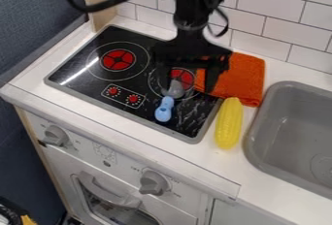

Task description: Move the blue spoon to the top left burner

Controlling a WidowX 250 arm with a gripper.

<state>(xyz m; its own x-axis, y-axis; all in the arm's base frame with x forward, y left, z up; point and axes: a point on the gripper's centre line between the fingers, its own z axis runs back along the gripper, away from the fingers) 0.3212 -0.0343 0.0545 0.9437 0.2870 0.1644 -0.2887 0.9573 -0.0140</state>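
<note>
Fingers (pixel 212 78) are hanging spread over the stovetop (pixel 76 69); beneath them, the blue spoon (pixel 164 110) is lying with its bowl on the nearest burner (pixel 185 77), handle pointing toward the stove's front edge.

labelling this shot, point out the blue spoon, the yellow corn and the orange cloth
blue spoon (pixel 164 110): camera view, on its handle
yellow corn (pixel 228 124): camera view, middle of the cob
orange cloth (pixel 243 78): camera view, on its folded top

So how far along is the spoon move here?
Nothing looks done: the blue spoon lies partly over the right burner, and the claw hangs open above, with nothing in hand. Remaining: grasp it, carry it to the bare left burner, release it.
</note>
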